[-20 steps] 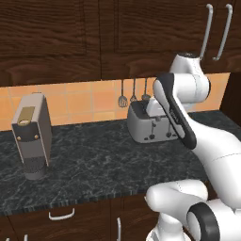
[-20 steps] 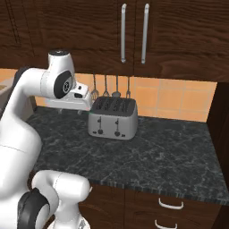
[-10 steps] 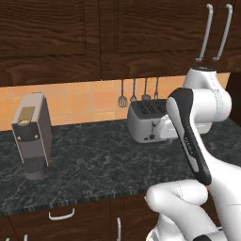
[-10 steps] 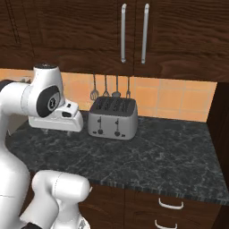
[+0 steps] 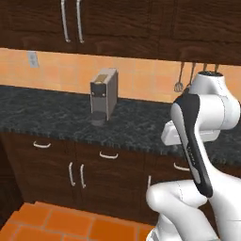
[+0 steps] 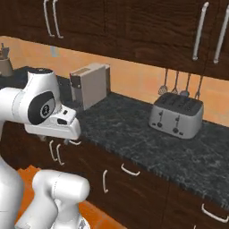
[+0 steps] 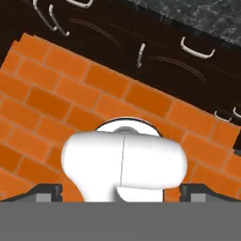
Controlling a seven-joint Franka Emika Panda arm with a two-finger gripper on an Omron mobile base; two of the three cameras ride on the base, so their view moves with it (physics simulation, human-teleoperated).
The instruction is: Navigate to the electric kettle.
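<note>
**Kettle search under way: base standing off the surface, target not yet sighted**

Nearest the cameras, the arm is folded close over the base, and the claw [image 7: 120, 190] is pointed down at the orange brick floor [image 7: 56, 99]. Its two dark tips are seen far apart at the bottom corners of the hand view, so it is judged to be spread wide, with nothing held between them.

Beyond the floor, the dark lower cabinets [image 5: 89, 164] with their pale handles are met, and above them the dark speckled surface [image 6: 134, 134]. On it a boxy coffee machine [image 5: 103, 94] stands toward the left, and a silver toaster [image 6: 176, 115] toward the right, well apart from it. Behind the toaster, utensils [image 6: 179, 82] hang against the orange tiled wall.

The electric kettle cannot be found among these things; its place cannot be told. The driving step is therefore judged unfinished. A further turn or drive along the surface is called for, until the kettle is brought into sight ahead.
</note>
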